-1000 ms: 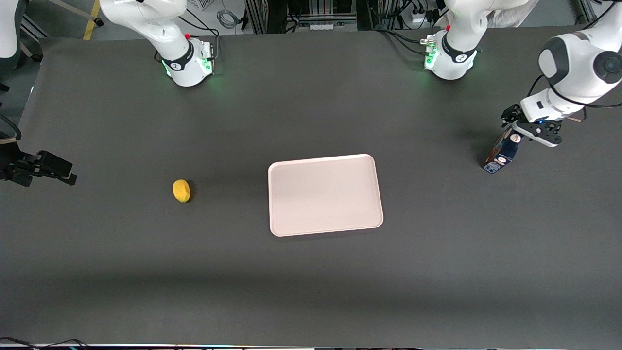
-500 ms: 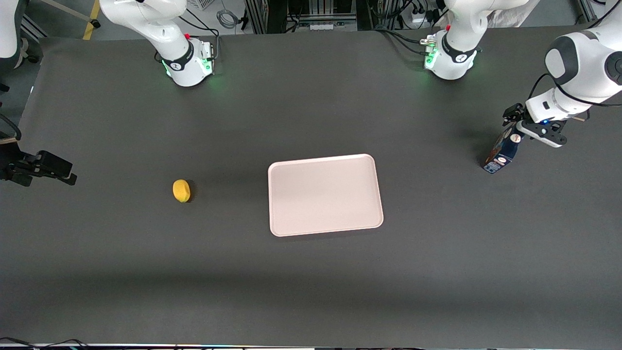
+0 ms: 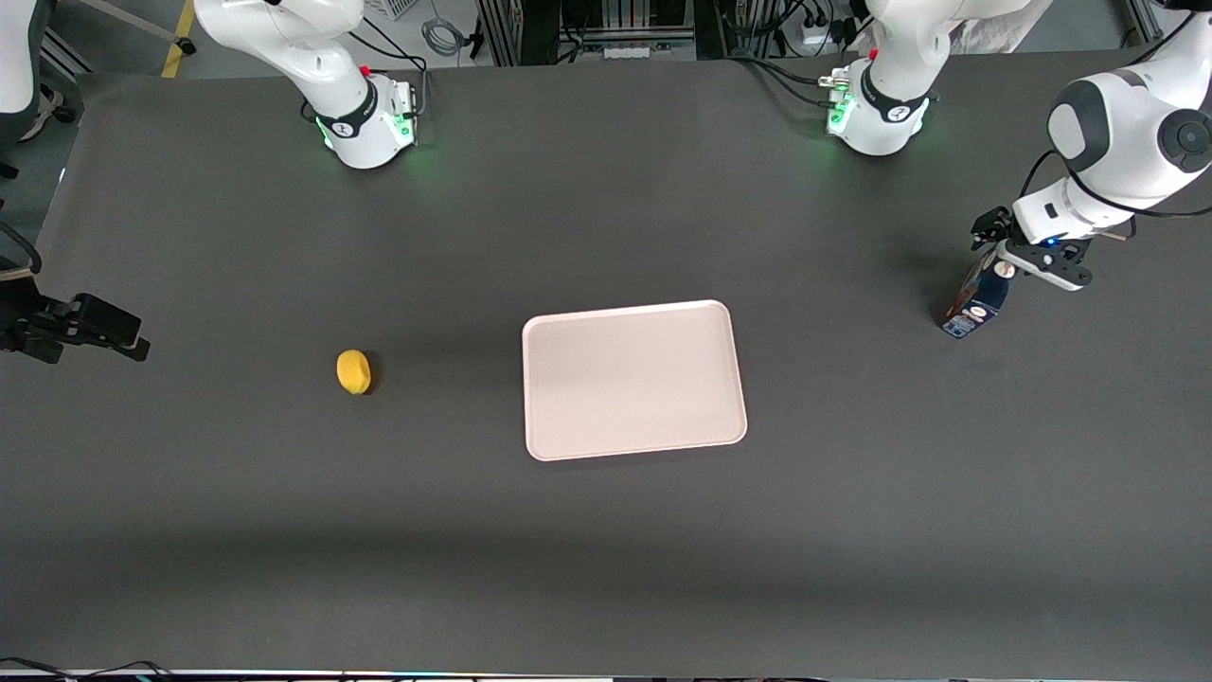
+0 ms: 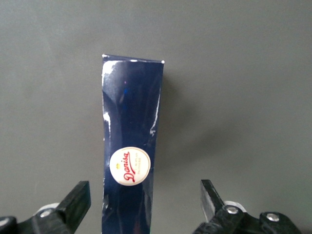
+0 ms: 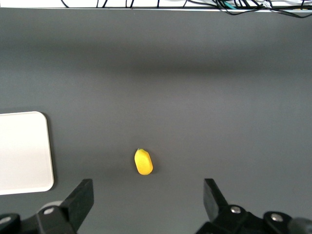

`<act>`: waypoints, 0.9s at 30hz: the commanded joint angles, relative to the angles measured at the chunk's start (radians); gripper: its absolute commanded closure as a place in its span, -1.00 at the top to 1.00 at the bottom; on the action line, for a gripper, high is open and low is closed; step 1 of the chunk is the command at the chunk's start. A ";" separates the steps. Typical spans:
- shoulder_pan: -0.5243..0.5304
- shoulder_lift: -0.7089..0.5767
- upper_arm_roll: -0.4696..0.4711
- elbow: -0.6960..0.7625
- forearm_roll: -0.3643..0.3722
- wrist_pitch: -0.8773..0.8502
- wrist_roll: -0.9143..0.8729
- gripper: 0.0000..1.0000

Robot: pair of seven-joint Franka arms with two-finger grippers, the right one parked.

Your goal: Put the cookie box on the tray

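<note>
I see the pale pink rectangular tray (image 3: 633, 380) bare; my gripper (image 4: 145, 204) hangs spread wide around the upright navy cardboard cookie box (image 4: 129, 146), white round logo showing.

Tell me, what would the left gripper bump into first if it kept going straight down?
Probably the cookie box. The left gripper is open with the box between its fingers, nearer one of them, so it would likely slide down around it toward the table.

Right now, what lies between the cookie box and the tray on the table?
Nothing: the front view shows only bare dark table between the cookie box and the tray. The gripper is open, straddling the standing box at its top.
</note>
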 commanded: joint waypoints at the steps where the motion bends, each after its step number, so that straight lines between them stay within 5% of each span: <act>1: -0.008 0.006 -0.002 -0.010 -0.012 0.037 -0.007 1.00; 27: -0.008 0.053 -0.004 -0.050 -0.012 0.185 -0.007 1.00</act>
